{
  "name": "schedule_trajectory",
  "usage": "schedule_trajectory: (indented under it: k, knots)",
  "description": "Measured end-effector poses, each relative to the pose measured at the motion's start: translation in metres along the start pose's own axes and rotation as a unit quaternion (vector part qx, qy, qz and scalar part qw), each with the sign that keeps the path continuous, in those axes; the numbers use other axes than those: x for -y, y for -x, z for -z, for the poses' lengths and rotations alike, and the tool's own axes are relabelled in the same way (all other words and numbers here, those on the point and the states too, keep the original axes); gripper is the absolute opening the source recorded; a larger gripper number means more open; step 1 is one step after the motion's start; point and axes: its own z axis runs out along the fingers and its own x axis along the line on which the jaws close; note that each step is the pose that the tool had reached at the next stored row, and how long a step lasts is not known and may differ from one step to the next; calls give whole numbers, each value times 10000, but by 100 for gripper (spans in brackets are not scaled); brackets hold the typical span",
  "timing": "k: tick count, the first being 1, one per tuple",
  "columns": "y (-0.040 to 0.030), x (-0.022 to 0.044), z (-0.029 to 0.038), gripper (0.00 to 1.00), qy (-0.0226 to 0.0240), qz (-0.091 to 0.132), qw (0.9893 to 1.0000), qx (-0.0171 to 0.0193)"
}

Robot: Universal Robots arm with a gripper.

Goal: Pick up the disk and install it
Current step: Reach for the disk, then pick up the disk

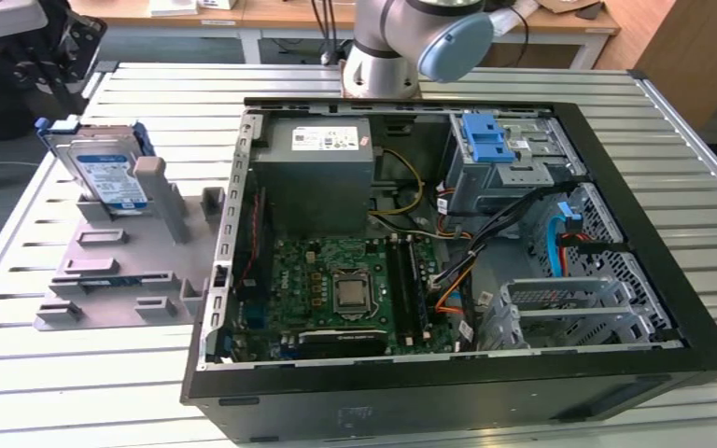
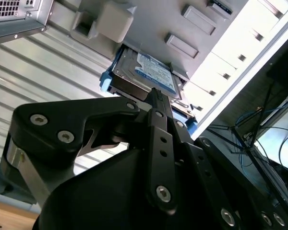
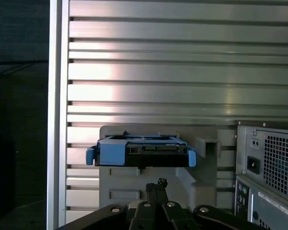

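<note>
- The slatted metal desk (image 1: 72, 373) carries an open computer case (image 1: 458, 378), which sits along the near edge and takes up most of the desk towards the exterior view's right.
- Inside the case, the green motherboard (image 1: 346, 280) lies at the near side, with loose orange and black cables running beside it.
- A grey plastic fixture (image 1: 134, 252) lies flat on the desk just beside the case wall, towards the edge at the exterior view's left.
- The disk (image 1: 104, 173) stands on edge in a slot at the far end of that fixture. It leans slightly, its label faces the near side, and its blue carrier frames it. It is not in the case.
- Farther into the case, the grey power-supply box (image 1: 321, 177) sits against the far wall. The metal drive cage (image 1: 508, 168) with a blue latch (image 1: 485, 138) on top is beside it, towards the exterior view's right.
- In both wrist views the gripper (image 3: 156, 184) points at the blue end of the disk (image 3: 143, 151) but is apart from it. Its jaws are closed together with nothing between them.
- The arm's grey base (image 1: 390, 56) rises at the far edge of the desk, behind the case.
</note>
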Motion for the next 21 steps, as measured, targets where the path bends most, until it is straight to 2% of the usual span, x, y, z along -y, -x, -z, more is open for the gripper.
schedule_trajectory:
  k: [9, 14, 21]
  knots:
    - [-164, -46, -18, 11, 0, -23, 10000, 0]
    - [-236, -57, -28, 11, -1, -155, 9999, 1]
    - [-244, -58, -28, 11, -2, -173, 9999, 1]
